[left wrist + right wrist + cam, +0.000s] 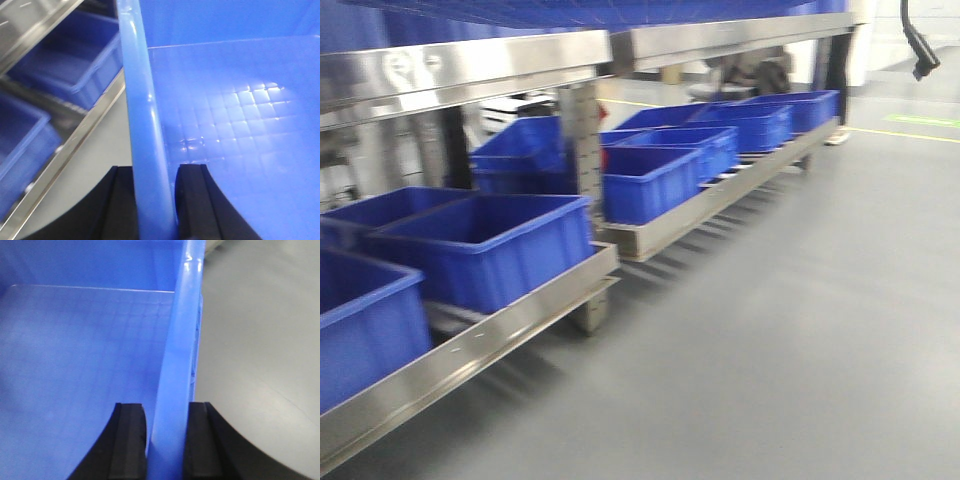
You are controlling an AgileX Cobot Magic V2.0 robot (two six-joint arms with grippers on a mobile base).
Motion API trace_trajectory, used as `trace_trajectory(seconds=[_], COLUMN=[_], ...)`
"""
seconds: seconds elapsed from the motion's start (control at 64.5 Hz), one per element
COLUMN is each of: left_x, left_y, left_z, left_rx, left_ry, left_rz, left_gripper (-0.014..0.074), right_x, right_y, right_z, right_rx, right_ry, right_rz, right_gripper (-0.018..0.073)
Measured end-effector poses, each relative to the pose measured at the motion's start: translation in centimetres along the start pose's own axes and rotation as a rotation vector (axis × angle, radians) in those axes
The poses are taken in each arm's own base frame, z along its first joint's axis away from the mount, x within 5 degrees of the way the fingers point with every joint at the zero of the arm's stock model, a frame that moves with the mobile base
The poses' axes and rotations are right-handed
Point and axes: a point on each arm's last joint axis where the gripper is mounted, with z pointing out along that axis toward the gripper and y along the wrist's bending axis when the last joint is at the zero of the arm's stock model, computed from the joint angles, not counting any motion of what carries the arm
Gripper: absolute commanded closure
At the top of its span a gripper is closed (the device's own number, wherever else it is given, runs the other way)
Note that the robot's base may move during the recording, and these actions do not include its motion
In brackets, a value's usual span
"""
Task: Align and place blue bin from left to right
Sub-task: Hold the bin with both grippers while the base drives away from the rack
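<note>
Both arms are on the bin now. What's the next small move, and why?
Probably hold both grips shut and ease the blue bin sideways away from the rack. The left gripper and the right gripper each pinch a rim of the bin. In the wrist views it hangs over bare floor, and the rack with its darker bins lies to the left.

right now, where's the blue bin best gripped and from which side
By the top rim of two opposite walls, one tool each, from above, a finger inside and one outside. The bin is open-topped with thin upright walls, so the rim fits the jaws, as the left tool and right tool show.
</note>
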Motion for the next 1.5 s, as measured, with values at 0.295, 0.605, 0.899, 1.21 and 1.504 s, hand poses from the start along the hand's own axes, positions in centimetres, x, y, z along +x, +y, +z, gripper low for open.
trace_trajectory(seconds=[0.295,0.605,0.899,1.21,1.504], left_x=[0.00,0.00,0.00,0.00,0.00], left_y=[0.00,0.00,0.00,0.00,0.00], left_z=[0.00,0.00,0.00,0.00,0.00], left_rx=[0.000,0.000,0.000,0.000,0.000], left_ry=[0.000,0.000,0.000,0.000,0.000], left_rz=[0.000,0.000,0.000,0.000,0.000], left_gripper=[0.0613,0.0613,0.0613,0.0613,0.0613], right_x=[0.00,0.00,0.00,0.00,0.00], right_y=[0.00,0.00,0.00,0.00,0.00], right_z=[0.00,0.00,0.00,0.00,0.00], right_rx=[0.000,0.000,0.000,0.000,0.000], right_ry=[0.000,0.000,0.000,0.000,0.000], right_rz=[0.000,0.000,0.000,0.002,0.002], right_gripper=[0.0629,0.0629,0.0629,0.0629,0.0629])
